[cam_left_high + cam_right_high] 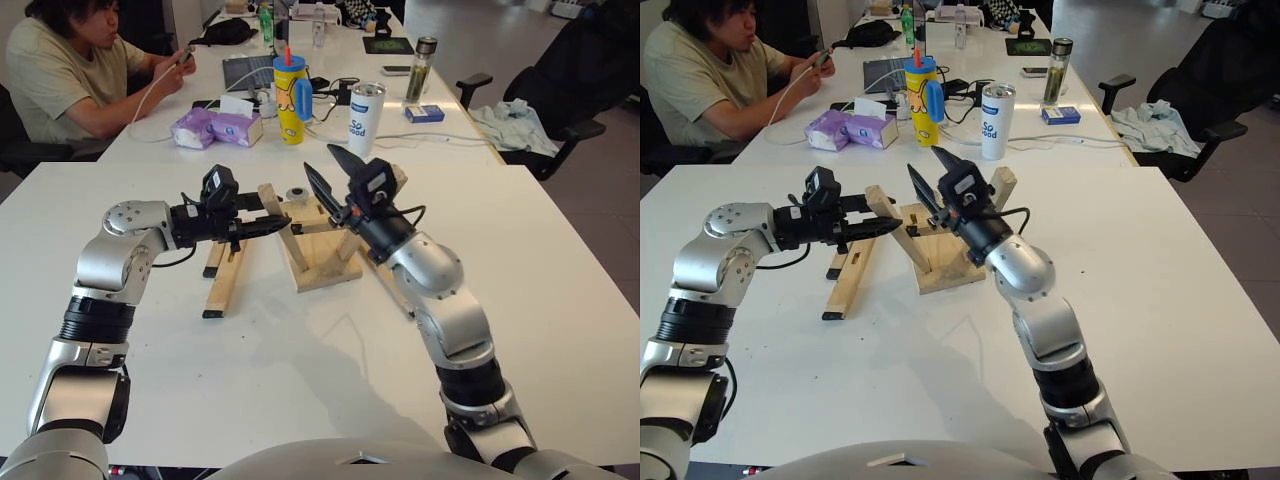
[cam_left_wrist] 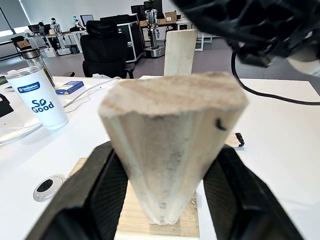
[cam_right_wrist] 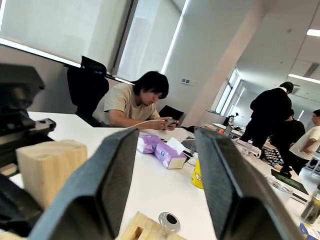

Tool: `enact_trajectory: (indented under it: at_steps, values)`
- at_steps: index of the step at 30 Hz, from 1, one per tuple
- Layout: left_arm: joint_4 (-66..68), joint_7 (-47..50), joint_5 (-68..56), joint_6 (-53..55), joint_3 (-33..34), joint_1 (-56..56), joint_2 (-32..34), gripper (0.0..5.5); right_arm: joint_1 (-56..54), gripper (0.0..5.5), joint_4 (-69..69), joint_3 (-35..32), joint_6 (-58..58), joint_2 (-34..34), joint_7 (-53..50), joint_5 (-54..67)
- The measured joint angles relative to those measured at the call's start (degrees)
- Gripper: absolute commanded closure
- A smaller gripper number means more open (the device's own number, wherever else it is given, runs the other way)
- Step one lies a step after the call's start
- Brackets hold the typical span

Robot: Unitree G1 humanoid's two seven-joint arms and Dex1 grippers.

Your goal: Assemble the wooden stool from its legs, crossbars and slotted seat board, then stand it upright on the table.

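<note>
At mid-table (image 1: 300, 400) the slotted seat board (image 1: 325, 268) lies flat with legs slanting up from it, loose bars (image 1: 225, 280) to its left. The left gripper (image 1: 272, 226) is clamped on the left leg (image 1: 268, 198), and the right gripper (image 1: 319, 157) hangs just right of it with fingers wide. This looks like leg-seating: next, press that leg squarely into its slot.

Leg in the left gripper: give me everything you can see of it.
The leg is a pale bare-wood bar of squarish section, with a rough-sawn end face and a small dark mark near one edge. It stands tilted, upper end free, lower end at the seat board; whether it sits in a slot cannot be told. The left gripper has its black jaws shut on it partway up, one each side. The open right gripper hangs close by, apart from it.
</note>
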Motion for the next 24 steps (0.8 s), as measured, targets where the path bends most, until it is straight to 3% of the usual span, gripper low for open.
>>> enact_trajectory:
  at_steps: [3, 8, 16, 24]
  values:
    - [0.4, -0.1, 0.0, -0.2, -0.5, -0.7, -0.1, 3.43, 0.6, 3.43, 11.5, 6.6, 2.5, -1.7, -1.3, -7.8]
    - [1.1, -0.3, 0.5, -0.2, -0.8, -1.2, -0.1, 3.43, 0.2, 3.43, 11.5, 8.7, 3.4, -2.5, -1.3, -11.8]
    - [1.7, -0.4, 0.5, -1.0, -0.9, -1.1, -0.4, 3.43, 7.6, 3.43, 8.4, 2.2, -3.4, -1.0, 0.7, -3.2]
    - [1.7, -1.4, 0.3, -1.2, 0.2, -0.9, -0.4, 3.43, 20.4, 3.43, 5.3, -0.5, -12.5, -7.4, 10.0, 4.5]
